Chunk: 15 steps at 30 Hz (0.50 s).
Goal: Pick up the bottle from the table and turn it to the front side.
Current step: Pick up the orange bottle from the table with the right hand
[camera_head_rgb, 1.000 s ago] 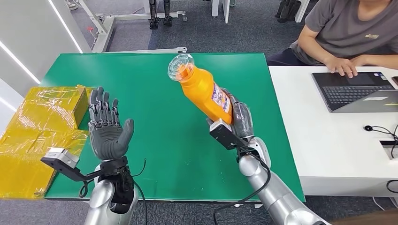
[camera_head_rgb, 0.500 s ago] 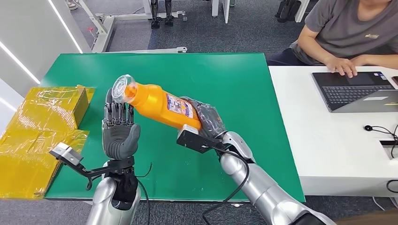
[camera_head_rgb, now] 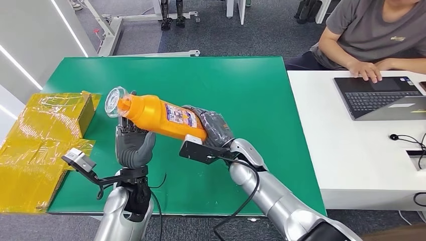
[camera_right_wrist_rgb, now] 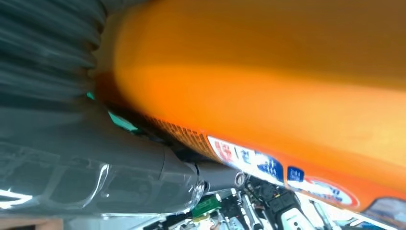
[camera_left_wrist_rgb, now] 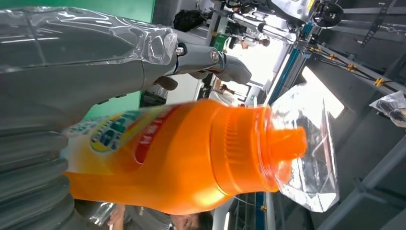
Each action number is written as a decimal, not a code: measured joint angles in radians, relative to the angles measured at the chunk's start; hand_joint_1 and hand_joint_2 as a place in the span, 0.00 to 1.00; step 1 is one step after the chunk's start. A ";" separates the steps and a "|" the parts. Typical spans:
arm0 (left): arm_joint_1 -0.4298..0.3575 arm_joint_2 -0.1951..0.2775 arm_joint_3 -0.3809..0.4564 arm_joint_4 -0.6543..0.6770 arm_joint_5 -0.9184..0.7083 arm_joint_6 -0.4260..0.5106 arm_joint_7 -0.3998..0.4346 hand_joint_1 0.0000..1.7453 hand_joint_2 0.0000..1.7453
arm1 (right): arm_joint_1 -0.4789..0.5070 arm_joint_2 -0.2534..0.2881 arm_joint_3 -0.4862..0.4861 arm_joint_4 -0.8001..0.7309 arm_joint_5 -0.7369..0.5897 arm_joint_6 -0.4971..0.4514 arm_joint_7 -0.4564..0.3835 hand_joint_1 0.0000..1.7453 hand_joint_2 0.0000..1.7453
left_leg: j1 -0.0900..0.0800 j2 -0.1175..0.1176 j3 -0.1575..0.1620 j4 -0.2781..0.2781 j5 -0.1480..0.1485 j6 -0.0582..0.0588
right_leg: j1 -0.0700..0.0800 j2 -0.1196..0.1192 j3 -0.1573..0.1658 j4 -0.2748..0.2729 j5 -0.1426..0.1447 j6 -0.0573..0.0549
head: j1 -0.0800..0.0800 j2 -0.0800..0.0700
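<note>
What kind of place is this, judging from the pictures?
Probably a robot lab or test workspace: a green-topped table, a person working at a laptop on a white desk, and metal equipment frames on grey carpet.

From my seat, the bottle (camera_head_rgb: 161, 115) hides the fingertips of the left hand (camera_head_rgb: 132, 146) in the head view, so I cannot tell whether that hand grips it or only touches it. The bottle's base is buried inside the right hand (camera_head_rgb: 213, 128). In the left wrist view the label (camera_left_wrist_rgb: 127, 134) is smeared and I cannot read it; the bottle's lower end is lost behind the hand's ribbed cover (camera_left_wrist_rgb: 28, 187). In the right wrist view the bottle runs off the picture's edge, and its small print (camera_right_wrist_rgb: 253, 160) is too blurred to read. The person (camera_head_rgb: 374, 35) at the far right is cut off by the frame's edge.
</note>
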State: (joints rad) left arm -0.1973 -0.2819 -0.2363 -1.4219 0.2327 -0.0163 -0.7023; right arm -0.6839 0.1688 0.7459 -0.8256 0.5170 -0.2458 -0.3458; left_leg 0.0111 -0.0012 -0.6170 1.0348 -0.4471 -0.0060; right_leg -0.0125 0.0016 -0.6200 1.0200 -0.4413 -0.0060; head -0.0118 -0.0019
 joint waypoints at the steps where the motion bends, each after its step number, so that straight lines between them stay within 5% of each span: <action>1: -0.002 0.000 0.000 0.002 0.001 -0.001 0.000 0.00 1.00 | -0.002 0.002 0.004 0.004 0.001 0.011 -0.002 1.00 1.00 | 0.000 0.000 0.000 0.000 0.000 0.000 | 0.000 0.000 0.000 0.000 0.000 0.000 | 0.000 0.000; 15: -0.021 0.006 0.007 0.053 -0.024 0.063 0.000 0.00 1.00 | -0.052 0.010 0.084 0.100 0.040 0.189 0.024 1.00 1.00 | 0.000 0.000 0.000 0.000 0.000 0.000 | 0.000 0.000 0.000 0.000 0.000 0.000 | 0.000 0.000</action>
State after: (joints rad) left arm -0.2180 -0.2759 -0.2295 -1.3686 0.2087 0.0469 -0.7023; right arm -0.7363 0.1788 0.8296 -0.7256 0.5571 -0.0564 -0.3217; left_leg 0.0111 -0.0011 -0.6170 1.0348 -0.4470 -0.0062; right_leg -0.0125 0.0017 -0.6200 1.0200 -0.4413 -0.0060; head -0.0117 -0.0019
